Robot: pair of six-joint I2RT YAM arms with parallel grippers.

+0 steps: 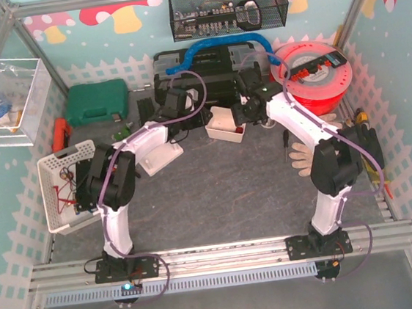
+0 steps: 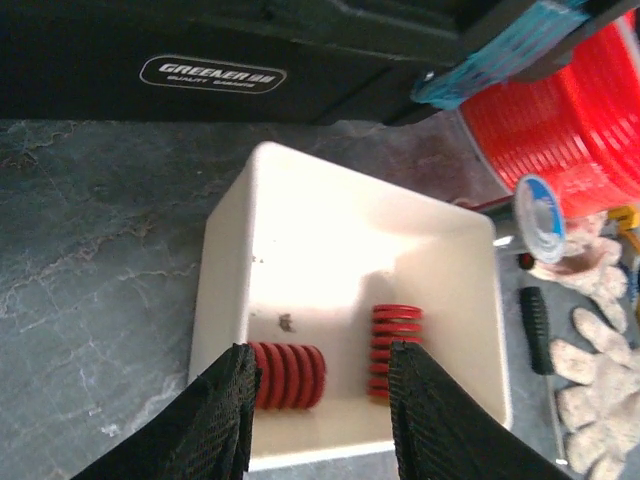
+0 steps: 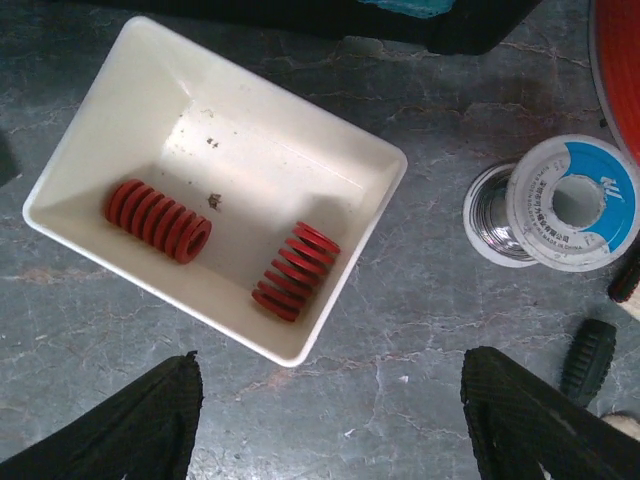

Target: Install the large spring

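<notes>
Barely begun: nothing picked up, nothing installed. Two red springs (image 3: 158, 220) lie in the white bin (image 3: 250, 140) on the table (image 3: 400, 330). My left tool (image 2: 322, 400) hangs spread over them, empty; right tool (image 3: 335, 410) is spread & empty beside it. Can't tell which spring's the large one.

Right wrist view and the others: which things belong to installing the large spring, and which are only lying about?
For the job:
- red spring
- other red spring
- white tray holding both

Lying about:
- solder spool
- red filament spool
- work gloves
- green tool case
</notes>
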